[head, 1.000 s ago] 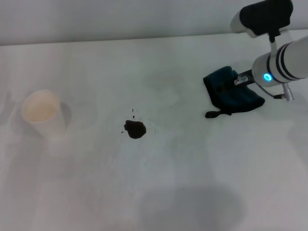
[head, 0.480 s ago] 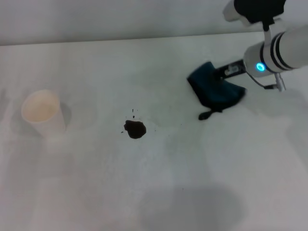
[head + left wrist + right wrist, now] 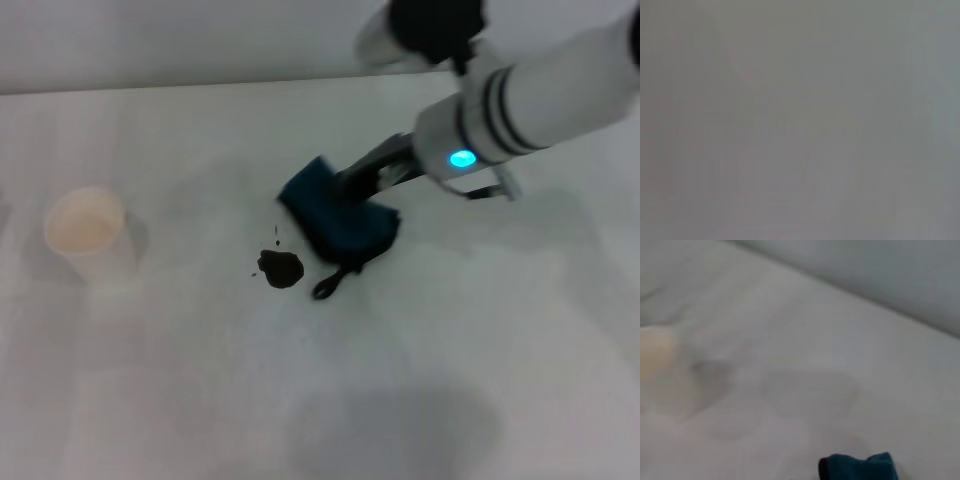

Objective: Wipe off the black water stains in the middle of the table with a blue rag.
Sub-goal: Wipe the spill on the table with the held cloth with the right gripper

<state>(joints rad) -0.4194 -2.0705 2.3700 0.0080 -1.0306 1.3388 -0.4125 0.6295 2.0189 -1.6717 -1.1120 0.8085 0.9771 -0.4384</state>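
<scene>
1. In the last second the right hand point(image 3: 352, 190) has carried the blue rag point(image 3: 338, 222) from the far right of the worktop point(image 3: 480, 380) in toward the middle – a long sweep toward 9 o'clock in the head view
2. The rag hangs bunched from the hand, its fingers closed on the cloth's upper fold; the small loop tag point(image 3: 330, 285) dangles at the rag's lower edge, low over the surface
3. That means the carry is nearly over – the cloth is now just beside the black stain point(image 3: 280, 268), not yet on it, and no wiping seems to have begun: the blotch looks whole and its tiny specks point(image 3: 276, 236) sit untouched
4. From the hand, the stain lies at about 7 o'clock, near; from the rag's lower corner it is just to the 9 o'clock side, the loop tag almost touching its edge
5. The paper cup point(image 3: 88, 234) stands well apart at 9 o'clock of the stain, out of the likely wiping path
6. The right wrist view shows a corner of the rag point(image 3: 860, 467), bare worktop point(image 3: 805, 365) and the paper cup at its left edge; the left hand appears nowhere
</scene>
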